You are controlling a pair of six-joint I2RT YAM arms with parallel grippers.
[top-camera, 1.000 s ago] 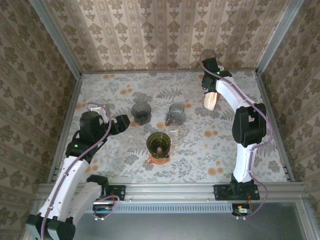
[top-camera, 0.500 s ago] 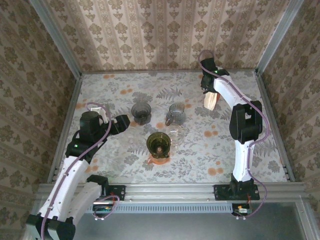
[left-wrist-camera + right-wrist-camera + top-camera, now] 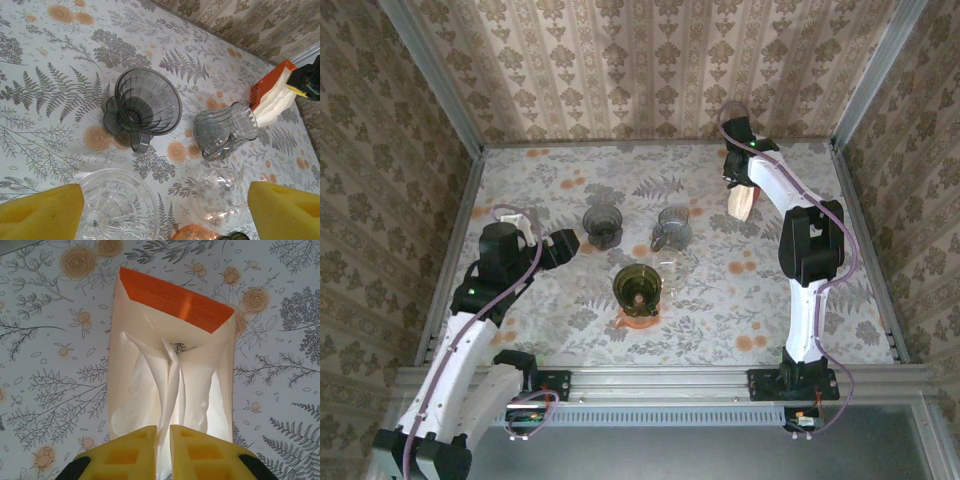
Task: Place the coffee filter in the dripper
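The right claw has its yellow pads pressed almost together on a thin fold of white coffee filter, gripping the end that sticks out of the filter box. Pinching one upstanding fold looks meant to bring away a single sheet rather than the whole stack. Whether just one sheet is caught I cannot tell. The box stands upright on the flowered counter at the far right, its open end turned toward the claw, so the paper can slide straight out.

Well apart from it, mid-counter, stand the vessels: a grey dripper with its cone opening upward, a grey glass jug near it, and closer to the arms an olive dripper on an orange saucer. Mouths turned up suit dropping a filter in, but which one is meant to take it I cannot say.

The left claw hangs wide and empty over that group, likely placed to steady a dripper as the paper goes in. The filter is not yet out of its box, so the whole carry is to come
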